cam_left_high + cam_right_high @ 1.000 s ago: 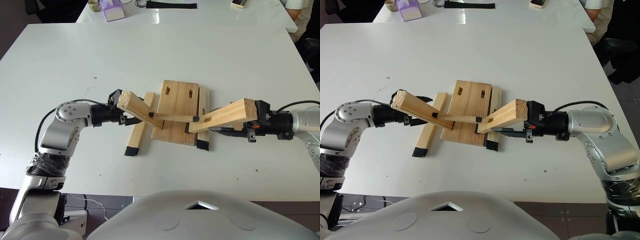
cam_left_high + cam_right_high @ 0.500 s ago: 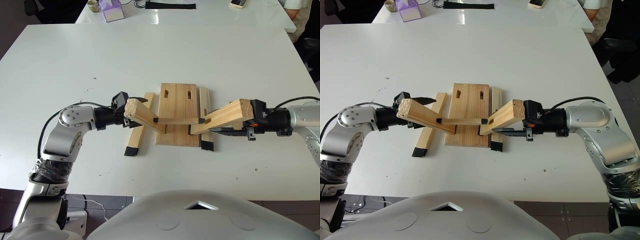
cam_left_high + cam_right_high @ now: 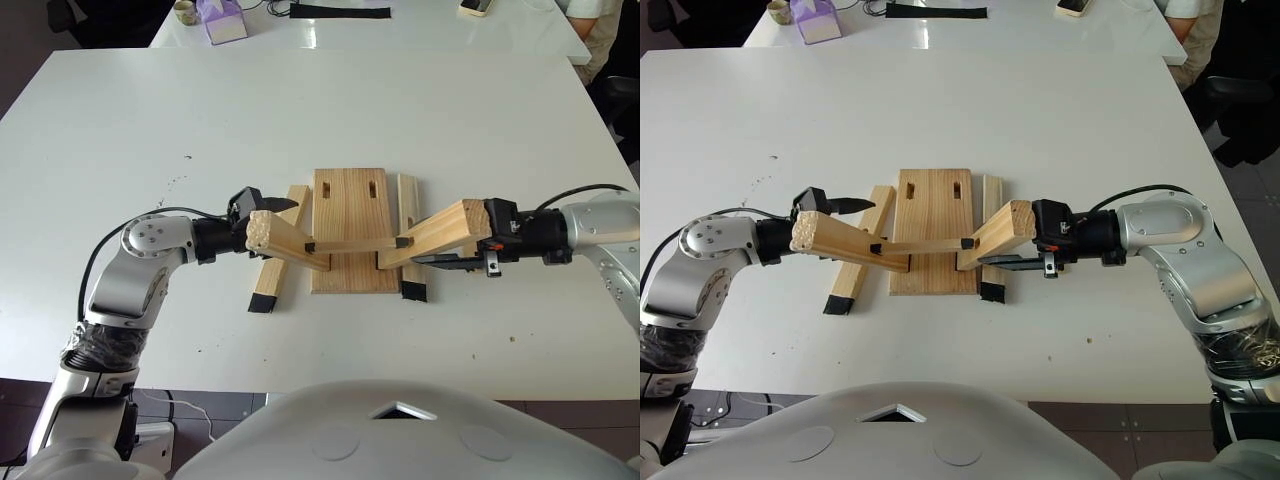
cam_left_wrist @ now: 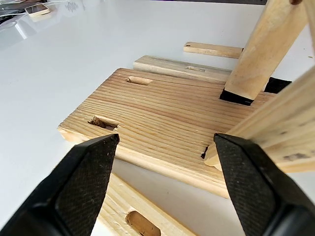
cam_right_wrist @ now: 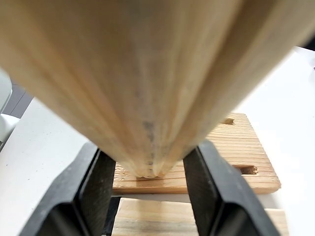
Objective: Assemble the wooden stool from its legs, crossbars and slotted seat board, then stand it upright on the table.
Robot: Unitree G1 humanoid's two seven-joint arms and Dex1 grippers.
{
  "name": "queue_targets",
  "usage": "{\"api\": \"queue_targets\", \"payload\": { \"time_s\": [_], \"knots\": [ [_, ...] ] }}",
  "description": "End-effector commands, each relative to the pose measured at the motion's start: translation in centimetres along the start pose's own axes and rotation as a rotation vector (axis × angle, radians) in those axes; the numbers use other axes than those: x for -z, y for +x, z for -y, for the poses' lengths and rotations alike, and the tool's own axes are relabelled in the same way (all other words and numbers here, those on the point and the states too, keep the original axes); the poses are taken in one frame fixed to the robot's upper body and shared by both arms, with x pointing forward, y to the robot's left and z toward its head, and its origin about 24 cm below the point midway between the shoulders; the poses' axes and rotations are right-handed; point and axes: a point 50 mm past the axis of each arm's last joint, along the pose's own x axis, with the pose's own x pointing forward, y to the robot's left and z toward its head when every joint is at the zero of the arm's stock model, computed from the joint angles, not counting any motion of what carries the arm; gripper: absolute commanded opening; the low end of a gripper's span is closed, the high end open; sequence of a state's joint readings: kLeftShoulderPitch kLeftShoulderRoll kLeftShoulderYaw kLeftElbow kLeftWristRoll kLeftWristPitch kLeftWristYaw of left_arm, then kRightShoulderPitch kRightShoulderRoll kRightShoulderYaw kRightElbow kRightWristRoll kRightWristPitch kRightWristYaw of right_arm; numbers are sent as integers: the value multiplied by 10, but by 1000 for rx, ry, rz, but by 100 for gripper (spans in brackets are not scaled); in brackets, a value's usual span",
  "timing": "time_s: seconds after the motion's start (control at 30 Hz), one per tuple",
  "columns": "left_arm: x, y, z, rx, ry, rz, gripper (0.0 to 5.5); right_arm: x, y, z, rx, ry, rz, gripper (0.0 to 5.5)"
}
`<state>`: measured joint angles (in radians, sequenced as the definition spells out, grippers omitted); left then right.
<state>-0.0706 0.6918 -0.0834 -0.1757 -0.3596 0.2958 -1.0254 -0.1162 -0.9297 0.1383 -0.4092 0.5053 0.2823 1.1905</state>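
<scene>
Wooden half-frame parts, namely the left leg [image 3: 292, 242], crossbar [image 3: 352, 244] and right leg [image 3: 445, 228], are sitting lower over the slotted seat board [image 3: 348, 205] than a second ago. The crossbar, sloping then, is now lying close to level, and only the left arm is moving. The lower leg ends are sitting in the board's near slots, well apart from the two slots at its far end.

The seat board is now lying square to the worktop [image 3: 300, 110] edge, where it was lying skewed. The spare leg [image 3: 407, 200] just beside its right side is lying turned likewise; the other spare leg [image 3: 272, 280] is lying just beside its left side.

The right gripper [image 3: 450, 250] is clamping the right leg near its upper end. The left gripper [image 4: 166, 142] is holding its jaws spread wide, and the left leg appears to be lying across one finger rather than pinched between the two.

Judgement: one leg pair is joined and is seated in the board. Joining the second pair and standing the stool upright are not yet done.
</scene>
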Motion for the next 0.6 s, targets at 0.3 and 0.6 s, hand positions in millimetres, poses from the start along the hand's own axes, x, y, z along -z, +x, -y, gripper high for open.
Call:
{"api": "queue_targets", "payload": {
  "time_s": [0.3,0.6],
  "knots": [
    [-16,-44,-35,-32,91,-56,358,26,2,-9,1,112,-88,199],
    [-27,-48,3,235,62,23,358,27,1,-11,8,121,-86,199]
  ]
}}
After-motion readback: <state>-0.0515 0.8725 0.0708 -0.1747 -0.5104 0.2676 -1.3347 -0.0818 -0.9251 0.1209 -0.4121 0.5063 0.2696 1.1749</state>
